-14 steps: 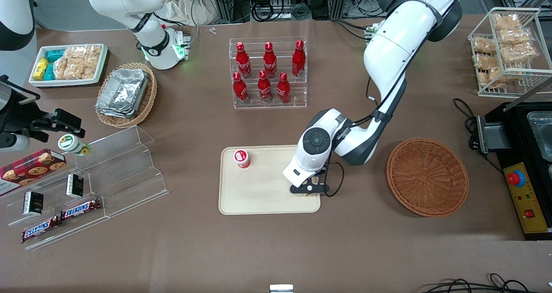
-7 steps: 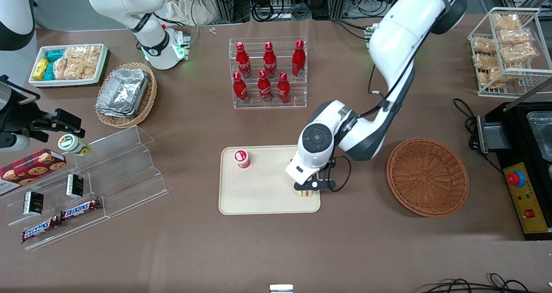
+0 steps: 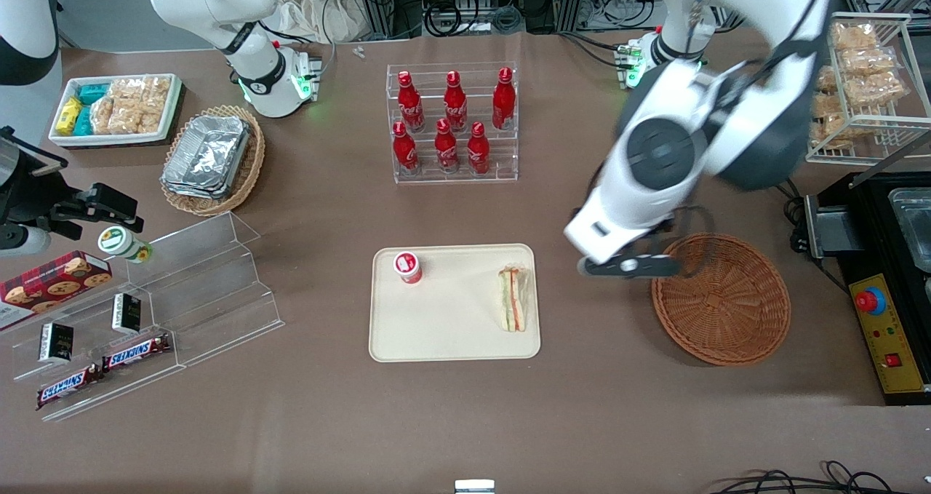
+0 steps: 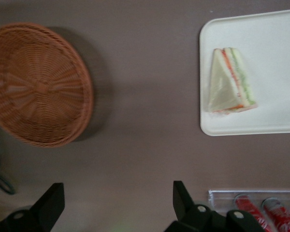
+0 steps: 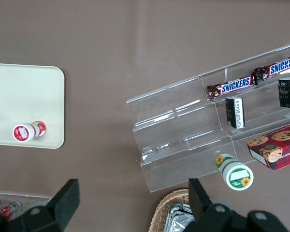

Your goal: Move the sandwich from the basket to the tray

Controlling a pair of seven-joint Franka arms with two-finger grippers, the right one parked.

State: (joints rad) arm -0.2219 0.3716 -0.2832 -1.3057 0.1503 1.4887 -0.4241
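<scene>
The wedge sandwich (image 3: pixel 512 298) (image 4: pixel 230 81) in clear wrap lies on the cream tray (image 3: pixel 444 334) (image 4: pixel 275 128), at the tray's end nearest the basket. The reddish-brown wicker basket (image 3: pixel 720 299) (image 4: pixel 36 84) stands beside the tray toward the working arm's end of the table, with nothing in it. My left gripper (image 3: pixel 631 267) (image 4: pixel 117 203) hangs high above the bare table between tray and basket, at the basket's rim. Its fingers are spread wide and hold nothing.
A small red-capped cup (image 3: pixel 408 267) stands on the tray's other end. A clear rack of red bottles (image 3: pixel 452 123) sits farther from the front camera. A black box with a red button (image 3: pixel 884 319) lies past the basket. Clear shelves with snacks (image 3: pixel 145 312) stand toward the parked arm's end.
The gripper let go of the sandwich on the tray, then rose and swung away toward the basket. The sandwich now lies in full view on the tray.
</scene>
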